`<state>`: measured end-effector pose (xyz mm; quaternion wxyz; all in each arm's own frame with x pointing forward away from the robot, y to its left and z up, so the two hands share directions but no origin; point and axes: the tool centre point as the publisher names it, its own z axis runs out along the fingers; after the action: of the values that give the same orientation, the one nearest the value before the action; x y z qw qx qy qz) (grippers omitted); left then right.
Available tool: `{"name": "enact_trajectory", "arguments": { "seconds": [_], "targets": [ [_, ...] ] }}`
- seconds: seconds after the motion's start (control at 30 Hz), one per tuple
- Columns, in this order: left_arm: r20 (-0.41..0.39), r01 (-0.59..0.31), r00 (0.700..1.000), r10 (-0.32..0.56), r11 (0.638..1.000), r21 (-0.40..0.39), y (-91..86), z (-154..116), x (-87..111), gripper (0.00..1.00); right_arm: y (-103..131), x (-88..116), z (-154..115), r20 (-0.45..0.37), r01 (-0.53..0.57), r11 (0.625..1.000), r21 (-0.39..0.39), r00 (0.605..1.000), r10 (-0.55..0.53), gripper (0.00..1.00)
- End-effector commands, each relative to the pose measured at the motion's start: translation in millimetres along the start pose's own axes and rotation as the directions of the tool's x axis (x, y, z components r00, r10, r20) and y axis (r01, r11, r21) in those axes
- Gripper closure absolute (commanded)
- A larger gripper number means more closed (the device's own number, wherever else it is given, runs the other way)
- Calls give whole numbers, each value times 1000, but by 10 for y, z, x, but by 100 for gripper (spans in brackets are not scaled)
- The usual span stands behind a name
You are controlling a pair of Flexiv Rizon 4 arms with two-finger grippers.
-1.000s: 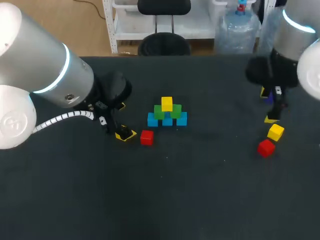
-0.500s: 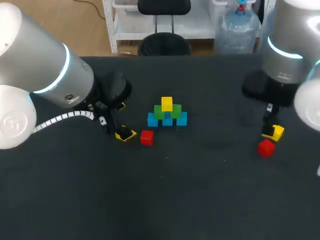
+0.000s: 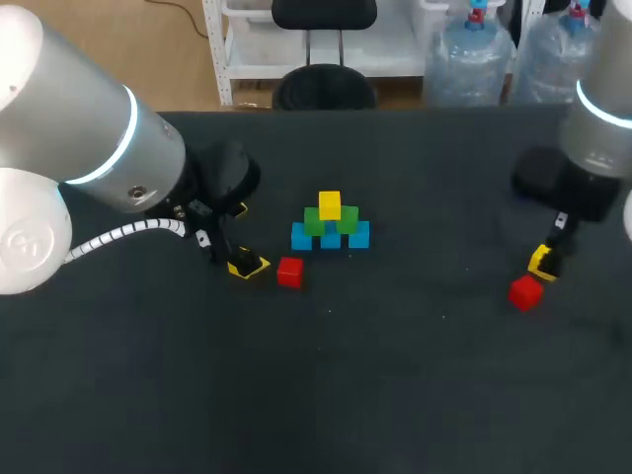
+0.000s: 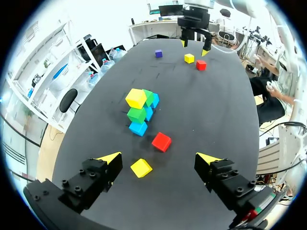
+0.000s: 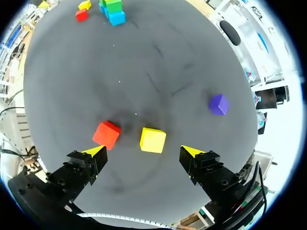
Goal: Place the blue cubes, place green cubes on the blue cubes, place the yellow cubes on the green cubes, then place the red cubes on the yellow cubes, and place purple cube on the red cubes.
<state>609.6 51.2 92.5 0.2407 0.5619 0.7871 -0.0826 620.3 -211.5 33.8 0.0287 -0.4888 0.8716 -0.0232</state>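
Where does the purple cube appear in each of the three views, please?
Head view: not in sight.
Left wrist view: the purple cube lies far across the table, well beyond the stack.
Right wrist view: ahead of the fingers, beyond the loose yellow cube.
Shared landmark: the stack, in all three views.

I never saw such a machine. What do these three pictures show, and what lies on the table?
This robot has two arms. One picture looks down from above; the round ones come from wrist cameras. On the table stands a pyramid of blue, green and yellow cubes. The left fingers are open, a yellow cube between them, a red cube beside. The right fingers are open near a second yellow cube, a second red cube and a purple cube. Nothing is held.
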Motion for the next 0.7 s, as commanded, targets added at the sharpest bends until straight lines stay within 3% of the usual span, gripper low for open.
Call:
{"name": "enact_trajectory", "arguments": {
  "seconds": [0.03,0.33,0.7],
  "targets": [
    [-3,1,1000,-1,1000,0,6,4,-8,0,-62,66,66,23,-15,1000,-13,1000,16,0],
    [-3,1,1000,-1,1000,0,6,4,-8,0,-201,98,181,37,-47,998,-36,998,48,0],
    [-3,1,1000,-1,1000,0,6,4,-8,0,-288,-13,366,33,-49,996,-77,998,52,0]
  ]
}}
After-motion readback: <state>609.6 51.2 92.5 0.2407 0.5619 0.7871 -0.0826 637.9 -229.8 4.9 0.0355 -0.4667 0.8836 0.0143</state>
